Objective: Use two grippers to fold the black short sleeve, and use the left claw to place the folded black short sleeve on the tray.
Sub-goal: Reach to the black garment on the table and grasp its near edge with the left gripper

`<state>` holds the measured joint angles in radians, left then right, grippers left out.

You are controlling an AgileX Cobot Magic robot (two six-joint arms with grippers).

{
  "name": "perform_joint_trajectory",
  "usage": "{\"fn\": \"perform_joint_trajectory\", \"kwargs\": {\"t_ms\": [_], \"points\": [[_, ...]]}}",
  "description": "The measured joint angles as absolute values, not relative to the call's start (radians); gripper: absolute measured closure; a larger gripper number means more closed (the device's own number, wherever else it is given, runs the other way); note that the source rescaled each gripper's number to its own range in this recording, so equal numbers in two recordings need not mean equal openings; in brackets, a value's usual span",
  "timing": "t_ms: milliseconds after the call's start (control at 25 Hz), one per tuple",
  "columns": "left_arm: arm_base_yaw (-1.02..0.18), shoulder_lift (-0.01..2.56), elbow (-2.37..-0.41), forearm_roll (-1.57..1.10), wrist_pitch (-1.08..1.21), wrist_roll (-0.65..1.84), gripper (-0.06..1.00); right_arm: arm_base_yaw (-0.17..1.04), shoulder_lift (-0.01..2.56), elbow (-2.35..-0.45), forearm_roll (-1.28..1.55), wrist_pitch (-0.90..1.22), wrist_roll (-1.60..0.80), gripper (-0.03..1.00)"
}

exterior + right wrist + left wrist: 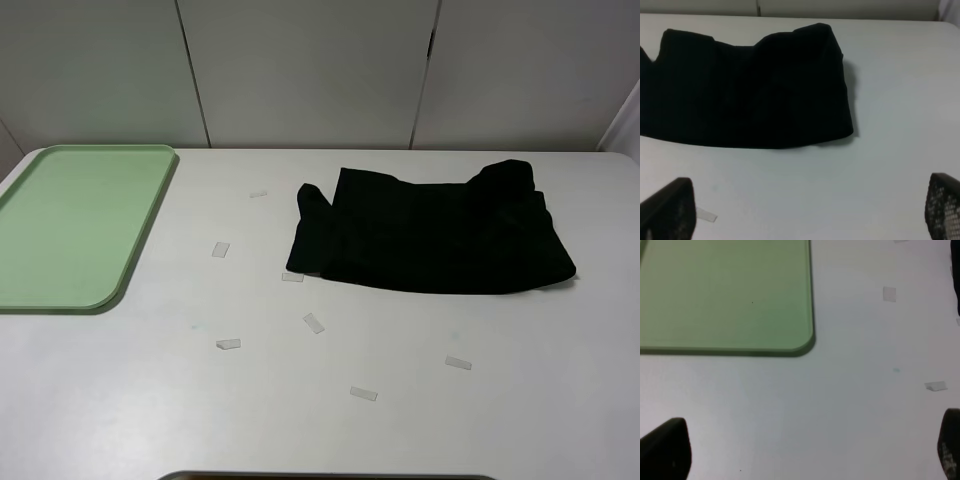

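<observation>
The black short sleeve [430, 230] lies flat on the white table right of centre, partly folded into a wide band, with one sleeve sticking out on its left side. In the right wrist view the shirt [747, 90] lies ahead of my right gripper [805, 212], whose fingertips [670, 210] stand far apart with nothing between them. The pale green tray [85, 225] sits empty at the table's left. In the left wrist view my left gripper [805, 447] is open over bare table near the tray's corner [800, 342]. Neither arm shows in the high view.
Several small clear tape strips [314, 322] are stuck to the table around the shirt's left and front. White wall panels [300, 70] stand behind the table. A dark edge [320, 477] shows at the table's front.
</observation>
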<state>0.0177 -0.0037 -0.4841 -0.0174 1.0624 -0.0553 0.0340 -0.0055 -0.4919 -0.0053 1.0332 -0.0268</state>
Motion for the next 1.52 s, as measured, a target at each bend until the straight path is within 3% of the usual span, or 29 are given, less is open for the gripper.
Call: {"fn": "perform_joint_trajectory", "kwargs": {"t_ms": [1520], "points": [[0.018,-0.004,-0.484,-0.017,1.062,-0.055,-0.04,0.023,-0.004,-0.492,-0.116,1.033,0.134,-0.03]]}}
